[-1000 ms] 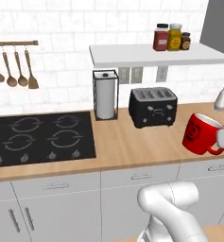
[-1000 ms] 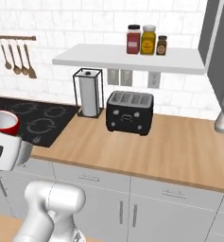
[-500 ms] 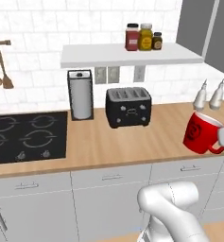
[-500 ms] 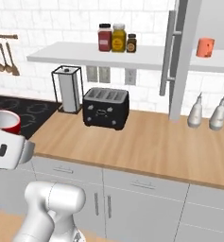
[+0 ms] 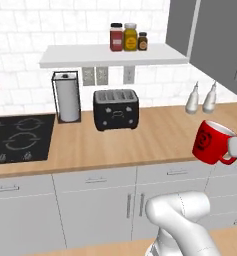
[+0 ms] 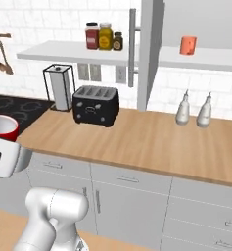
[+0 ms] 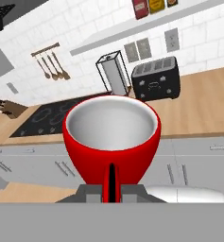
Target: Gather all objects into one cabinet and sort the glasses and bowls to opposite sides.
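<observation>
Looking from the left base, we see the red mug carried above the counter edge. From the right base, the salmon-orange tumbler stands on the cabinet shelf. Hand view — our fingers pinch the mug's handle, rim up.

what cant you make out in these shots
- End effector fingertips: hand view, behind the red mug handle.
- Cabinet interior: right base view, cut off by the right edge; just a salmon-orange cup shows.
- Spice jars labels: too small.
</observation>
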Available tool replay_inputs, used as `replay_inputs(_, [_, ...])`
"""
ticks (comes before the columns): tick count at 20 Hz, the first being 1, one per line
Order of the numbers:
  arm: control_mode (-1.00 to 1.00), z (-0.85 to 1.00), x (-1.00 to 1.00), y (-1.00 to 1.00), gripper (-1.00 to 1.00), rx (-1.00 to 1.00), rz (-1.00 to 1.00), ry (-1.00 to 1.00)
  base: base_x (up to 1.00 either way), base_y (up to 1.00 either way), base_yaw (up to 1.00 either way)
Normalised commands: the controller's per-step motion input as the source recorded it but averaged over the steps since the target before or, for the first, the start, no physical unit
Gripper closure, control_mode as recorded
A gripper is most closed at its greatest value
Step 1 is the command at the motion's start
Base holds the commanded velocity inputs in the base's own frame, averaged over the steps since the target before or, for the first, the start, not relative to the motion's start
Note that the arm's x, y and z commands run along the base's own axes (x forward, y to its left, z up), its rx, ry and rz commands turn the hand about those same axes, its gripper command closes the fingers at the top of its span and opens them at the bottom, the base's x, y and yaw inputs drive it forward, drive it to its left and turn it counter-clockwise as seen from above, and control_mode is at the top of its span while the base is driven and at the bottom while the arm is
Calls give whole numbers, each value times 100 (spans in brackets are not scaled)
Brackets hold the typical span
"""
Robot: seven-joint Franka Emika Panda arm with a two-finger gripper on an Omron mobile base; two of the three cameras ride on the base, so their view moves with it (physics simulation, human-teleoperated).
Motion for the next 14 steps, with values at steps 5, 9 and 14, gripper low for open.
replay_inputs(5, [100,0,0,0,100,0,0,0,-7,-69,0])
replay_inputs(9, [100,0,0,0,100,0,0,0,-11,-72,0])
replay_inputs(14, [100,0,0,0,100,0,0,0,-3,-75,0])
